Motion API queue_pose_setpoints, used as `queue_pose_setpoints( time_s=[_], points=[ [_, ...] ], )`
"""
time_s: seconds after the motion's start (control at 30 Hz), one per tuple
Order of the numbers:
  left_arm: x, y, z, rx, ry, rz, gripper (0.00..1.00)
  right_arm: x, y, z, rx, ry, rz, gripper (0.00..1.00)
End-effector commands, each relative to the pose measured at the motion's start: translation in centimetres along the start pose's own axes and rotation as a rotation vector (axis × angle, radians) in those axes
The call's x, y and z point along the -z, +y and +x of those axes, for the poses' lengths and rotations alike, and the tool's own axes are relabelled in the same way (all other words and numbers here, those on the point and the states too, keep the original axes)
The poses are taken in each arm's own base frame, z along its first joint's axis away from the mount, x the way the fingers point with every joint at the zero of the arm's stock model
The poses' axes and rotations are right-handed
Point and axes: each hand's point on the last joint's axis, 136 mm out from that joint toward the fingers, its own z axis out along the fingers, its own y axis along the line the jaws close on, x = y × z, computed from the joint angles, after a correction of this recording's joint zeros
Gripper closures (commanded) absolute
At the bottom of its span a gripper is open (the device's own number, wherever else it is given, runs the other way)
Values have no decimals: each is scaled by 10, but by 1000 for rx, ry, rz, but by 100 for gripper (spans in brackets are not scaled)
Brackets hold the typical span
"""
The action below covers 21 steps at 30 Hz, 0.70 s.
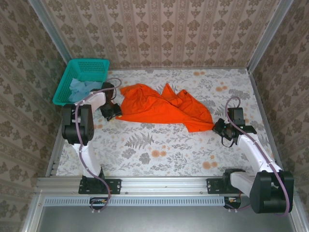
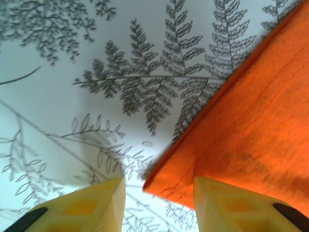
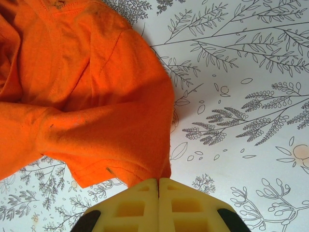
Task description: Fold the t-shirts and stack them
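Far-left in teal basket: light-blue tee; left fingers apart, right fingers pinch orange tee

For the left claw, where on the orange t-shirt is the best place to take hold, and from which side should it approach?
Pinch the stitched hem corner of the orange t-shirt, coming in low from the bare table side. The corner lies flat and thin, pointing into the gap of the open left claw, so it should probably slide in without bunching.
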Motion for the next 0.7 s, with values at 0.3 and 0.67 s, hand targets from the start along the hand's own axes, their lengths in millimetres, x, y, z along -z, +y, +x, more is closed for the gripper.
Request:
queue_pose_setpoints(
  time_s=[0.3, 0.67],
  points=[
    [2, -18, -8, -70, -34, -38, 100, -3, -23, 18, -7, 61, 95, 100],
    [75, -20, -13, -67, -237, 28, 100, 6, -2, -7, -32, -3, 14, 100]
  ],
)
